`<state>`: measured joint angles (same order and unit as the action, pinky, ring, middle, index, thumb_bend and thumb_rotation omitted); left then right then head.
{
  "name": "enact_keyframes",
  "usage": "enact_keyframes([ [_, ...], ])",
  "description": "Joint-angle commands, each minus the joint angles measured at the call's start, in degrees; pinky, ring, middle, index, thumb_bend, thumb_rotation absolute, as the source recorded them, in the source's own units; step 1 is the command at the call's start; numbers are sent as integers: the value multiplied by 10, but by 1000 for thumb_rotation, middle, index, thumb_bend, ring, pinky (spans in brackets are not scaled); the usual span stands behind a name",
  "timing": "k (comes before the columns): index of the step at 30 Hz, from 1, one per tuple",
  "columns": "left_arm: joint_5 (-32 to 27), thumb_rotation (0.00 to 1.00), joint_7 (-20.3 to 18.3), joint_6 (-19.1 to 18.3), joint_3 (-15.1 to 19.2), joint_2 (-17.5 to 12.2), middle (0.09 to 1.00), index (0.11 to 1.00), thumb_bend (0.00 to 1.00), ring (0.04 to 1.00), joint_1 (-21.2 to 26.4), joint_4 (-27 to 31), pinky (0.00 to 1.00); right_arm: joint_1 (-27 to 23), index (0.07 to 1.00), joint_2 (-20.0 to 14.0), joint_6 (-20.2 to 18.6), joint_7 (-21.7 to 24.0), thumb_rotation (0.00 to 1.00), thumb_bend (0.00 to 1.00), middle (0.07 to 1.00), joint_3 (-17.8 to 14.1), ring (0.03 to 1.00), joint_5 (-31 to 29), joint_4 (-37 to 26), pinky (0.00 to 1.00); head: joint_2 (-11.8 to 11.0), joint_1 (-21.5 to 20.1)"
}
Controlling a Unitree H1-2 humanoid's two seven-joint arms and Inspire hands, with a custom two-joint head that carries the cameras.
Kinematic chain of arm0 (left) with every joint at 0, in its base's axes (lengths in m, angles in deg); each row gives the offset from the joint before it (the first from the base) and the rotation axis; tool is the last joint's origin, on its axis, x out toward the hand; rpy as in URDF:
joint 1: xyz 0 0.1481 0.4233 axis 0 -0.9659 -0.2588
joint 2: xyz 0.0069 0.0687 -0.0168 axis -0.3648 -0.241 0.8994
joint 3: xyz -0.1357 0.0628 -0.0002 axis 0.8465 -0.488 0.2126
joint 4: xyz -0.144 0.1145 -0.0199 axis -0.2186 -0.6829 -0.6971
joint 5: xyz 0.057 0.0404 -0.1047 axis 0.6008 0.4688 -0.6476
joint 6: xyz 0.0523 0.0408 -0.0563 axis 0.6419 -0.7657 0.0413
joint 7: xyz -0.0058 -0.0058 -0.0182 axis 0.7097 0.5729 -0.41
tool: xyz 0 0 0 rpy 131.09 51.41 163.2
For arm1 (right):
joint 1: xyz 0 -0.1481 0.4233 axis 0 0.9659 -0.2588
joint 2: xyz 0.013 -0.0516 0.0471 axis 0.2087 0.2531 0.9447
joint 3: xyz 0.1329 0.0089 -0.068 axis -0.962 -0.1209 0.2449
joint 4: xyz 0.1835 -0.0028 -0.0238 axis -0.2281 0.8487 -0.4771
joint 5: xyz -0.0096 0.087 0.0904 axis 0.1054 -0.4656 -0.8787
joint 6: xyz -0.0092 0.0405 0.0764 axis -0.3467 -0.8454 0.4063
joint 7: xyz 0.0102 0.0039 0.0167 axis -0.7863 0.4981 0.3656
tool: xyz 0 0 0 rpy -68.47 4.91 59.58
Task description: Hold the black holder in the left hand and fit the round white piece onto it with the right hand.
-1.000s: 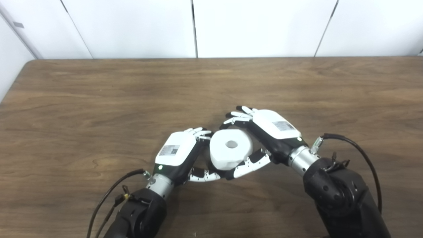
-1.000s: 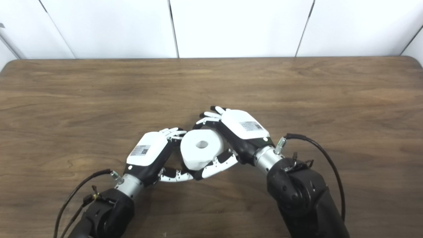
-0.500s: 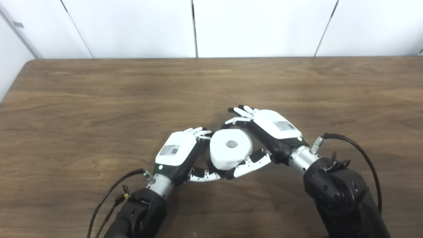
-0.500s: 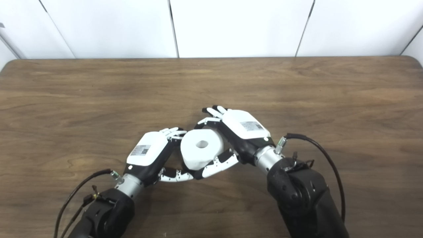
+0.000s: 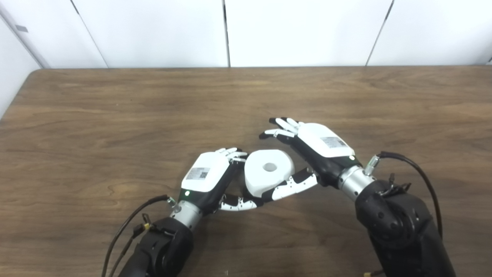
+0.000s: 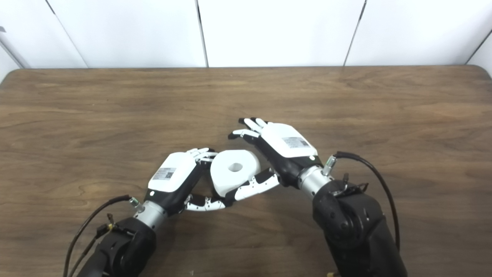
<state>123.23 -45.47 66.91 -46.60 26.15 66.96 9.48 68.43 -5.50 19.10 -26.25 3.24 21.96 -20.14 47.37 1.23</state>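
Round white piece [image 5: 269,171] sits low over tabletop [image 5: 115,115], between both robot hands. Left robot hand [image 5: 209,179] curled beside it; black holder hidden, grip unclear. Right robot hand [image 5: 307,150] spread wide, thumb under piece. I'd keep left steady, withdraw right slowly, sideways.

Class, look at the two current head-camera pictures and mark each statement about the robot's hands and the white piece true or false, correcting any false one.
1. The round white piece has a hole in its top face. True.
2. The right hand is clenched around the round white piece. False: its fingers are spread apart and lifted off it.
3. The left hand sits against the left side of the white piece. True.
4. The white piece lies at the far edge of the table. False: it is between the two hands, near the front.
5. A black cable runs by the right wrist. True.
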Motion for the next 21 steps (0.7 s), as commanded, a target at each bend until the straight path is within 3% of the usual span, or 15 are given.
enact_keyframes([
  [1, 4, 50, -15, 1, -5, -4, 807, 489, 520, 881, -2, -20, 886, -19, 906, 2, -3, 7, 557, 1000, 1000, -8, 1000, 2, -26, 1000, 0, 0],
  [10, -7, 51, -5, 4, 9, -2, 789, 488, 521, 863, -5, -24, 877, -3, 955, 3, -15, 21, 519, 1000, 1000, -24, 1000, -8, -52, 1000, -2, 0],
  [19, -14, 67, -24, -11, 17, 0, 808, 496, 523, 870, -3, -17, 881, 10, 941, -6, -8, 11, 515, 1000, 1000, -41, 1000, -18, -58, 1000, -3, 0],
  [20, -27, 102, -28, -15, 21, 3, 815, 598, 711, 873, -3, -16, 881, 10, 940, -7, -7, 10, 516, 1000, 1000, -43, 1000, -20, -57, 1000, -3, 0],
  [21, -47, 118, -34, -21, 28, 8, 822, 649, 781, 879, -3, -16, 885, 9, 939, -8, -7, 9, 518, 1000, 1000, -44, 1000, -22, -56, 1000, -3, 2],
])
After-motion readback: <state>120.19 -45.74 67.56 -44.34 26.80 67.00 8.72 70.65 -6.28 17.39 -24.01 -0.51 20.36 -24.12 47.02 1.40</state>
